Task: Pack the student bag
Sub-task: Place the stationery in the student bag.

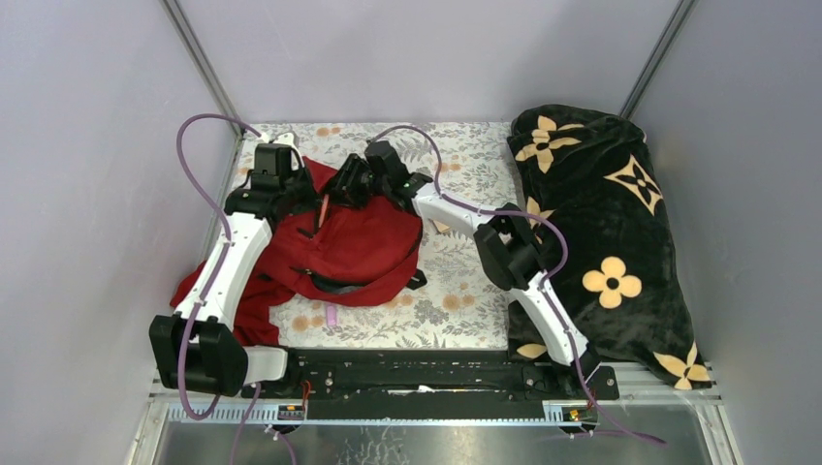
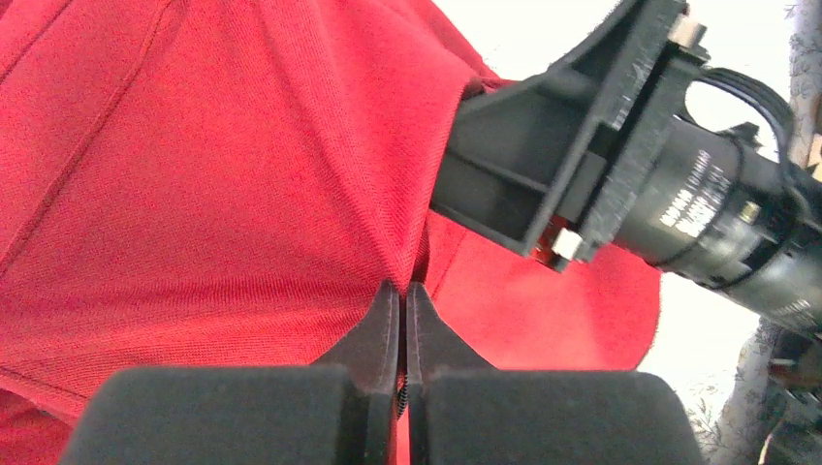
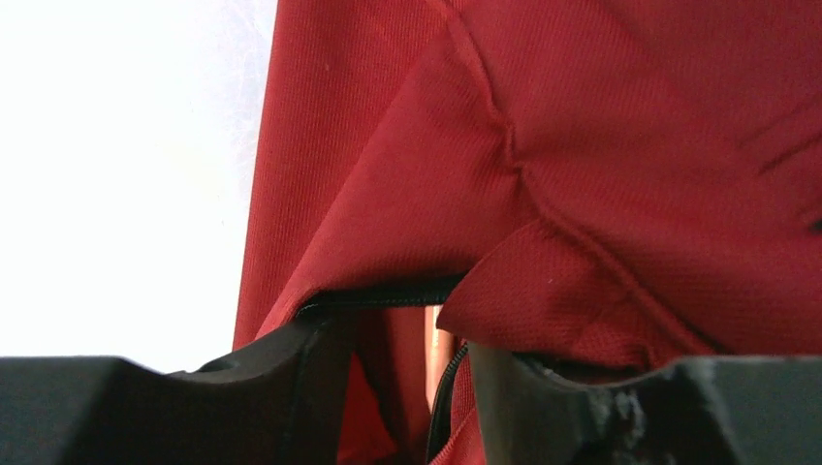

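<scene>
The student bag (image 1: 359,247), a dark-red backpack with black zippers, lies on the left half of the floral mat. My left gripper (image 2: 403,289) is shut on a fold of the bag's red fabric (image 2: 194,194) at a zipper edge, at the bag's far end (image 1: 312,197). My right gripper (image 1: 347,186) is just to its right, and its black body (image 2: 582,145) shows in the left wrist view. Its jaws (image 3: 397,341) stand apart, open around the bag's zipper edge (image 3: 388,294), with red fabric (image 3: 630,145) draped over the right finger. A thin pinkish stick (image 1: 323,209) shows at the opening.
A black blanket with tan flower motifs (image 1: 601,232) fills the right side. Red cloth (image 1: 208,291) spills off the mat's left under the left arm. On the floral mat (image 1: 465,155) lies a small purple item (image 1: 331,315) near the front. A white object (image 1: 281,139) sits at the back left.
</scene>
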